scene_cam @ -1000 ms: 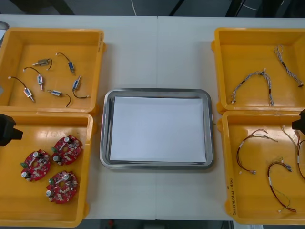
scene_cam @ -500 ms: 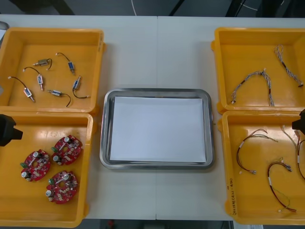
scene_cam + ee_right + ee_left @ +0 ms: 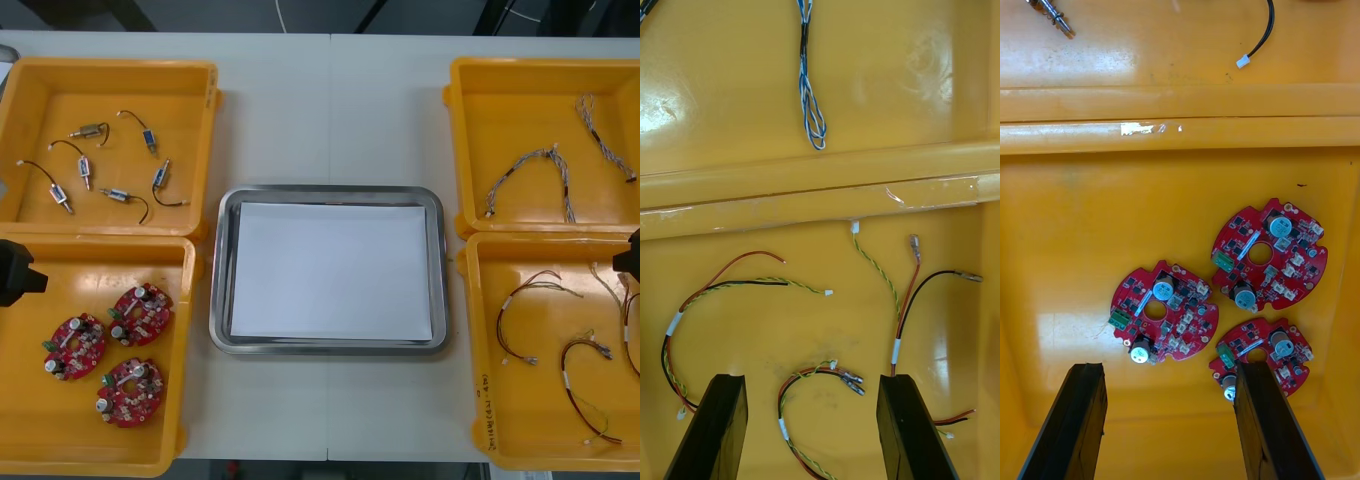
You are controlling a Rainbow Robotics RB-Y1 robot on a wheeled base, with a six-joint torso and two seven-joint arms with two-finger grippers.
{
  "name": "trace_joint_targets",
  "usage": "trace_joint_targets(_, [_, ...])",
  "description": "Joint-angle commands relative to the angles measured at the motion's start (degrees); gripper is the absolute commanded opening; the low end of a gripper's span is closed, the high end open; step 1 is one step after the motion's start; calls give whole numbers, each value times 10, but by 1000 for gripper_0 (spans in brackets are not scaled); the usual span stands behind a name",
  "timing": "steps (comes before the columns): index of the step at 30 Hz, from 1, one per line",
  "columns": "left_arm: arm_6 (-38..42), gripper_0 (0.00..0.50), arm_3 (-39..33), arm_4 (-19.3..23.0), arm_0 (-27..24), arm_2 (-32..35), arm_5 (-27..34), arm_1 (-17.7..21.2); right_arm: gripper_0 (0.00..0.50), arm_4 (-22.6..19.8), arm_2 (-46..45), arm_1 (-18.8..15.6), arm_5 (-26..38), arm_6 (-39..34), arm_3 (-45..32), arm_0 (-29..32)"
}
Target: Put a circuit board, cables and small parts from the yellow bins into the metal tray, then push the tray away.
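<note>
Left pincer, released, hovering; round red circuit board lying just ahead between its fingers; right pincer released over red-yellow cables.

The left gripper hangs with its fingers apart over a yellow bin holding three round red circuit boards close together, one partly behind a finger.
</note>
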Motion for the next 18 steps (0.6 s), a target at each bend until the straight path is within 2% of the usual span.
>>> trace_joint_targets(1, [-30, 500, -10, -4, -1, -6, 2, 22, 500, 1, 4, -18, 1, -12, -5, -4])
trace_joint_targets(8, [-30, 500, -10, -4, -1, -6, 2, 22, 500, 1, 4, -18, 1, -12, -5, -4])
trace_joint_targets(10, [-31, 500, -1, -3, 14, -18, 3, 14, 500, 1, 4, -18, 1, -12, -5, -4])
trace_joint_targets(18, [-47, 500, -1, 8, 9, -19, 5, 33, 500, 3, -7, -25, 1, -10, -6, -3])
